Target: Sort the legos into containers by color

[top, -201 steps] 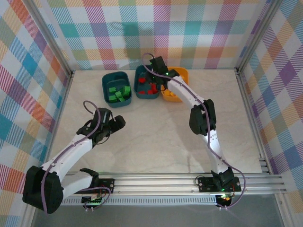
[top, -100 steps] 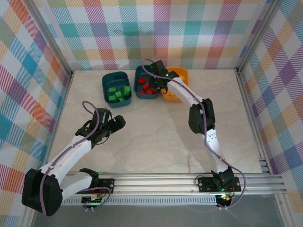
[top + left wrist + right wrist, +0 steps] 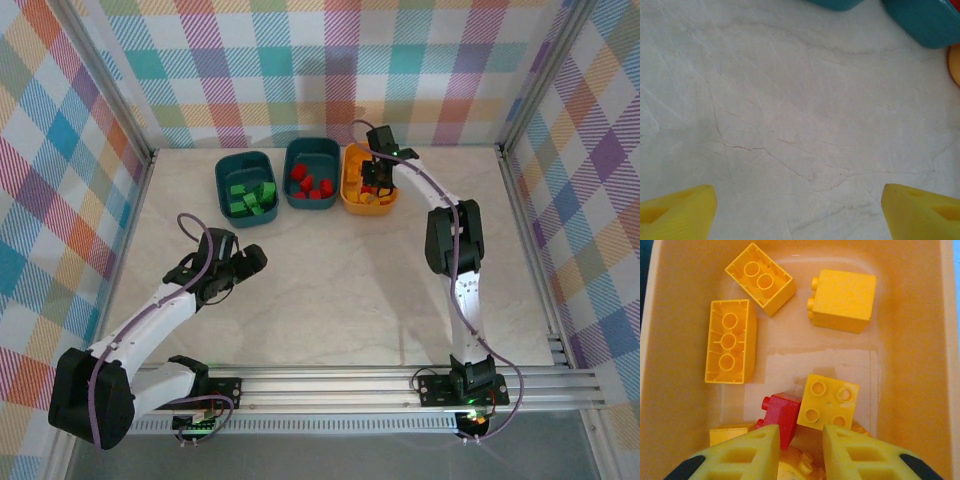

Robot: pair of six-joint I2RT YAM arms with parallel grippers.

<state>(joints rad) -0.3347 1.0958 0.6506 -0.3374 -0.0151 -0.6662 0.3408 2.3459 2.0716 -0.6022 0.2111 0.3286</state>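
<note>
At the back of the table [image 3: 330, 300], the right gripper [image 3: 800, 434] hangs over the orange tub [image 3: 912, 340], jaws a little apart and gripping nothing. A red brick [image 3: 781, 411] lies just past its tips, among yellow bricks [image 3: 731, 341]. Next along, the middle tub [image 3: 311, 150] holds red bricks [image 3: 312, 186] and the left tub [image 3: 228, 170] holds green bricks [image 3: 250, 198]. Nearer the front, the left gripper [image 3: 797, 200] hovers over bare tabletop, spread wide and empty.

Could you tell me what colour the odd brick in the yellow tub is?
The brick is red, clearest in right wrist view.
</note>
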